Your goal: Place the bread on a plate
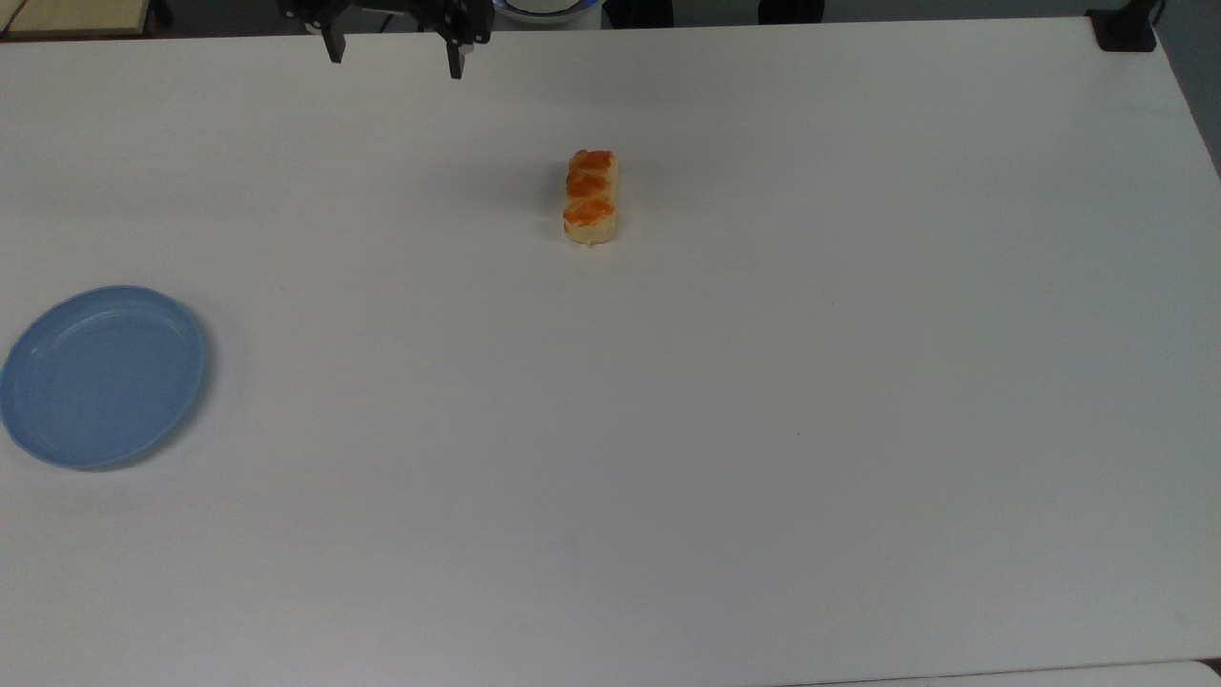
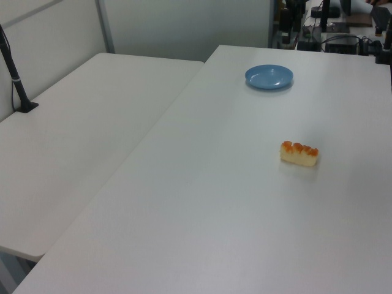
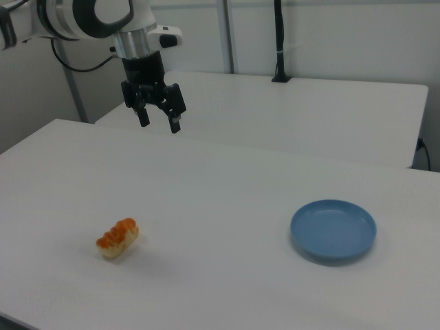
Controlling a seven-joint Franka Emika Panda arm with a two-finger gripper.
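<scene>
A small pale-yellow bread with orange-brown glazed patches lies on the white table, upper middle of the top view; it also shows as the bread in the left view and the bread in the right view. The round light-blue plate rests near the top view's left edge, seen too as the plate and the plate. It holds nothing. My gripper hangs open and empty at the table's far edge, well apart from the bread; in the right view the gripper is high above the table.
A second white table adjoins on the left view's left, with a black post clamped to it. A black clamp sits at the top view's upper right corner. Cables and equipment stand beyond the plate in the left view.
</scene>
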